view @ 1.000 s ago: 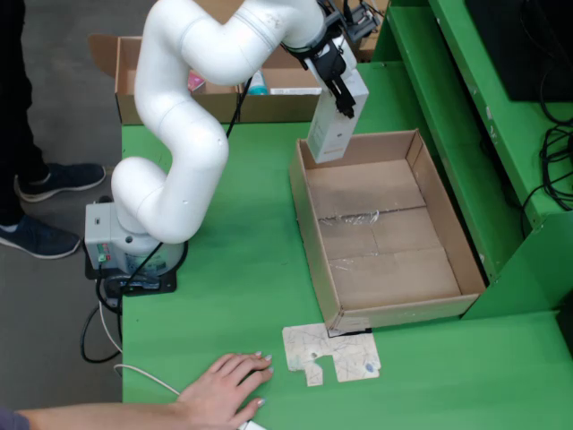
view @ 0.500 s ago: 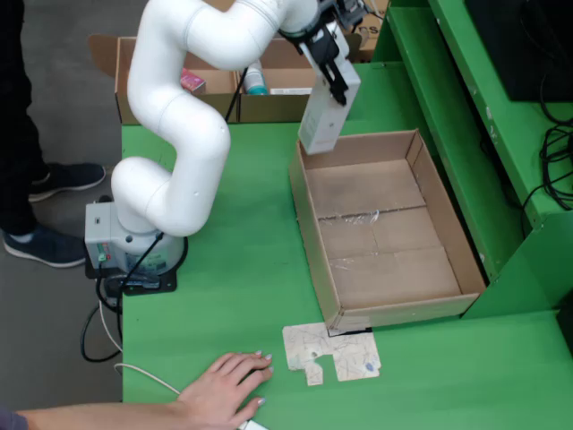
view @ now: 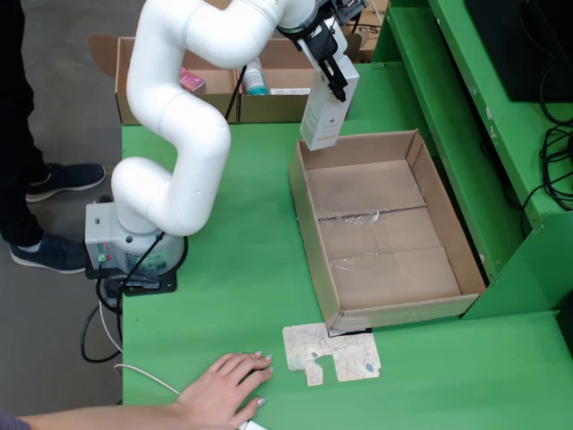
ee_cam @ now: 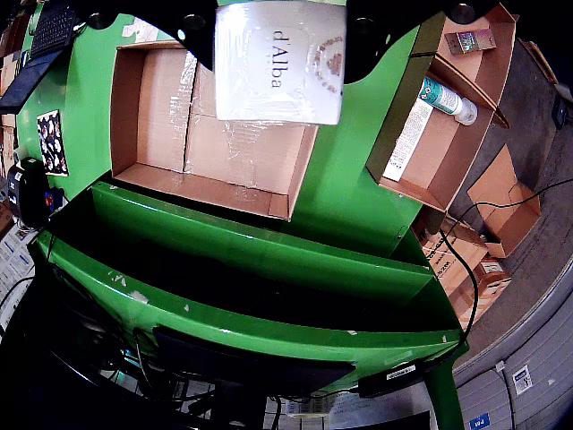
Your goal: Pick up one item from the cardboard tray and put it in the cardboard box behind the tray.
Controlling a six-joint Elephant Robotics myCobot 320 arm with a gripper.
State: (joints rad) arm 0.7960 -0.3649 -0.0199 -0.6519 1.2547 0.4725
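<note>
Tool (view: 332, 79) grips white carton (ee_cam: 279, 63) — label reads "d'Alba" — above tray (view: 309, 215).

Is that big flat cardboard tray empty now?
Empty: the tray shows only bare taped cardboard floor. The white box hangs in the pincer, above its far edge.

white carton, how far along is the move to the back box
Pick looks done: the white carton is off the empty tray, clamped in the gripper. In hand: carrying it above the tray's far edge. Left: reach the cardboard box behind and release it.
</note>
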